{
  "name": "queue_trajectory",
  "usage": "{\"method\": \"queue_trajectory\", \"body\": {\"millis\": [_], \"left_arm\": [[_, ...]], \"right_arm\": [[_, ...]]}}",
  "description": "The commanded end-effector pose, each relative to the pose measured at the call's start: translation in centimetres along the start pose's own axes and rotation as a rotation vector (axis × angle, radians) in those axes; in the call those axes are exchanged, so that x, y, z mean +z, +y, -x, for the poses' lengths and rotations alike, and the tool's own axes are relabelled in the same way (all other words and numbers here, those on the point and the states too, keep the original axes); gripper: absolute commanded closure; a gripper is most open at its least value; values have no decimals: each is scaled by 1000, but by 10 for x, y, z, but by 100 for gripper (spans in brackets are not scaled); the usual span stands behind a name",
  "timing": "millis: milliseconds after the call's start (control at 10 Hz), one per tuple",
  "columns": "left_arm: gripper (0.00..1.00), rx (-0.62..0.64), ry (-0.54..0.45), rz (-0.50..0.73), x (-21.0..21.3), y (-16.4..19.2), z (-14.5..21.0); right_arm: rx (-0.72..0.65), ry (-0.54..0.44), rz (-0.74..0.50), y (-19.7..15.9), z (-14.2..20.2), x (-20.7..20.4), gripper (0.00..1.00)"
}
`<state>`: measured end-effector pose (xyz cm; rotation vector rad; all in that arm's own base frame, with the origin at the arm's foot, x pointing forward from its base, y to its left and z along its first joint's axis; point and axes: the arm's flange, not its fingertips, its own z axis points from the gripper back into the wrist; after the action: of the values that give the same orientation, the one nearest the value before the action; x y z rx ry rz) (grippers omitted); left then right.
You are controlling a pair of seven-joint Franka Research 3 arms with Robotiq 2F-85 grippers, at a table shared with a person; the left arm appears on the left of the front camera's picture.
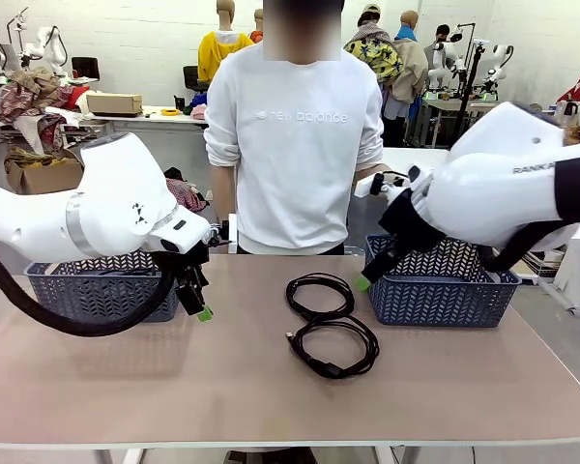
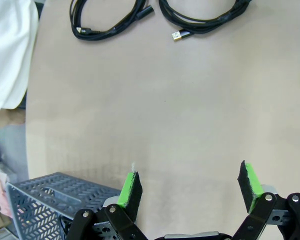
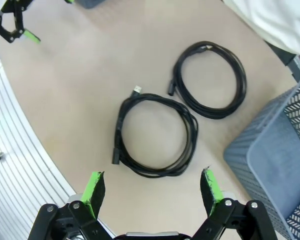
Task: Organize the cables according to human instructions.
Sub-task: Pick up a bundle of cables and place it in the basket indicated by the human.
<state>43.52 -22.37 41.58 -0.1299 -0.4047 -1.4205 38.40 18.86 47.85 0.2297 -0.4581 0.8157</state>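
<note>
1. Noting two cables lying flat mid-table between the left basket [image 1: 68, 290] and the right basket [image 1: 435, 300]: far coil [image 3: 243, 82] toward the person, near coil [image 3: 192, 132] toward the robot, rims touching or very nearly so.
2. Logging the left gripper [image 2: 189, 172] hanging released, jaws spread wide, nothing between the pads, over bare table [image 1: 271, 406] just beside the left basket and well apart from both coils.
3. Logging the right gripper [image 3: 152, 175] likewise spread and empty, hovering above the robot-side edge of the near coil, with the right basket close alongside.
4. Judging the cords as light, soft and floppy: probably sagging and loosening into stray loops once lifted, with no tie visibly binding the turns.
5. Judging the jacket as smooth and a little slippery; not fragile overall, but steering clear of the USB plug [image 3: 137, 90] poking out from the near coil.
6. Favouring a pinch across the whole bundle where the strands are running tight together, along the near coil's side, straddling all the turns rather than one strand.
7. Leaving the choice of basket to the person's instruction.
</note>
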Motion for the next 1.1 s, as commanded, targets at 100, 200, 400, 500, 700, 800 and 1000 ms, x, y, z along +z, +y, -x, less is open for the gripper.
{"method": "queue_trajectory", "body": {"millis": [100,200,400,500,700,800,1000], "left_arm": [[0,1,1,2,1,0,1],[0,1,1,2,1,0,1],[0,1,1,2,1,0,1],[0,1,1,2,1,0,1],[0,1,1,2,1,0,1],[0,1,1,2,1,0,1],[0,1,1,2,1,0,1]], "right_arm": [[-66,-4,-12,12,-6,-21,0],[-68,5,-20,15,-5,-24,0],[-26,8,-19,11,-3,-14,0],[-26,8,-19,11,-3,-14,0],[-26,8,-19,11,-3,-14,0],[-26,8,-19,11,-3,-14,0],[-48,21,-41,13,-8,-25,0]]}}
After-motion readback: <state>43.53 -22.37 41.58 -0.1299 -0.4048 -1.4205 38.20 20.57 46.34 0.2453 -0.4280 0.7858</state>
